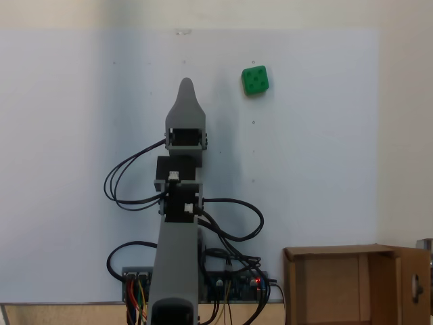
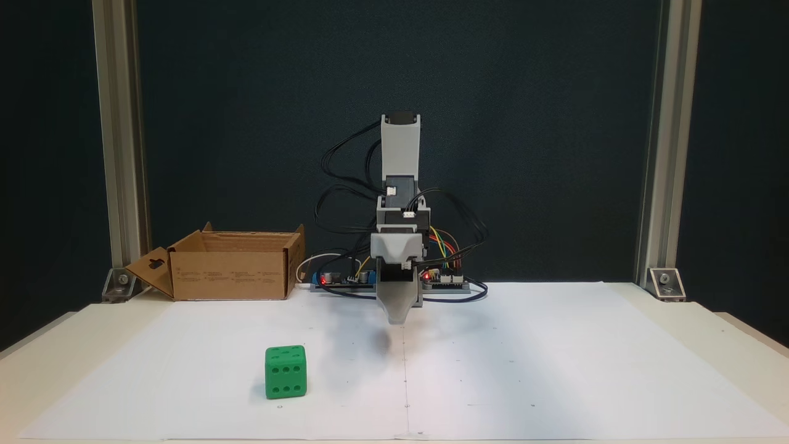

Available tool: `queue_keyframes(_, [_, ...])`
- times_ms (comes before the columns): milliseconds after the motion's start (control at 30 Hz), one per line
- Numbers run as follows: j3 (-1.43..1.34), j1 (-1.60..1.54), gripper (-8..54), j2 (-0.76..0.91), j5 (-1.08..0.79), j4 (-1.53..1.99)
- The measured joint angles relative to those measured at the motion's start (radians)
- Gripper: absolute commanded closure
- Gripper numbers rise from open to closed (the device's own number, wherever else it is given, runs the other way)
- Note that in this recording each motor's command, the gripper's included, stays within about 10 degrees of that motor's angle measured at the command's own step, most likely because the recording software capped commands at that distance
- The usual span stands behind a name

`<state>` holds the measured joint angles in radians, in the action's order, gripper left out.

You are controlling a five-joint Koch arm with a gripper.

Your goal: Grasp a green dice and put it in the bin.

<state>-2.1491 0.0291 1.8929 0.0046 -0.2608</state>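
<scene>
Green dice [image 2: 286, 371], glossy round-edged cube on white paper [image 2: 493, 370]; grey tapered end effector [image 2: 399, 319], grip state unclear; corrugated cardboard bin [image 2: 229, 274].

Green dice [image 2: 286, 372] on white paper [image 2: 555, 370], front-left; gripper [image 2: 399, 319] hangs above paper, well apart; bin [image 2: 231, 265] back-left.

A pale surface [image 2: 709, 333] carried a white paper sheet [image 2: 524, 370], on which sat the green dice [image 2: 286, 372], with the bin [image 2: 231, 266] (flaps open) behind the sheet.
</scene>
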Motion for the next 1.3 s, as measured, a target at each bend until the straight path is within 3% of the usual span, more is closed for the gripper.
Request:
queue_keyframes(433, [0.405,0.046,2.6,-0.006,0.127,0.713])
queue_keyframes(767, [0.762,0.143,2.5,-0.187,0.276,1.218])
queue_keyframes(1300, [0.945,0.193,2.3,-0.212,0.551,1.313])
